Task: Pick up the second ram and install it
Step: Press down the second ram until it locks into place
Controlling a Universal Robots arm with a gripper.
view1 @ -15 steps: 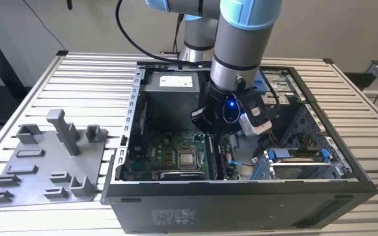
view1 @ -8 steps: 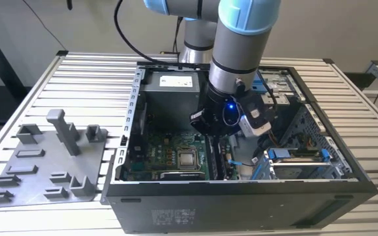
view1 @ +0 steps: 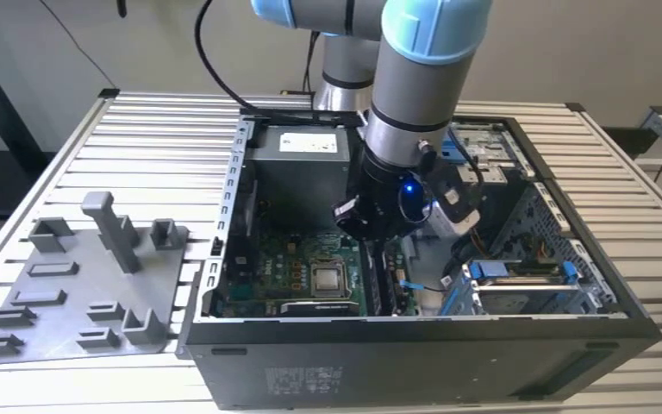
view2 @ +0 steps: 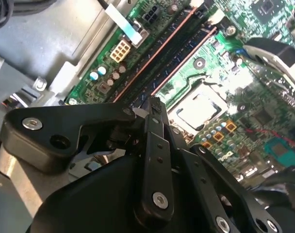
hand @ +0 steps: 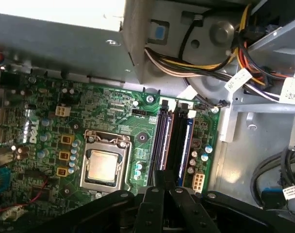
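Observation:
Inside the open computer case (view1: 227, 216), my gripper (view1: 360, 231) hangs low over the motherboard's memory slots. Two dark sticks stand side by side in the slots. The second ram (hand: 165, 141) is the one nearer the processor, upright in its slot (view2: 184, 60) (view1: 381, 285). My gripper (hand: 163, 178) is shut, its fingertips pressed together over that stick's middle. I cannot tell whether they pinch the stick or only touch its top edge. The other stick (hand: 186, 141) sits one slot further from the processor.
The bare processor (hand: 101, 165) lies beside the slots. The power supply (view1: 296, 142) and its cable bundle (hand: 186, 63) sit at the case's far end. A drive cage with blue clips (view1: 515, 272) is on the exterior view's right. A grey fixture plate (view1: 90, 285) lies outside the case.

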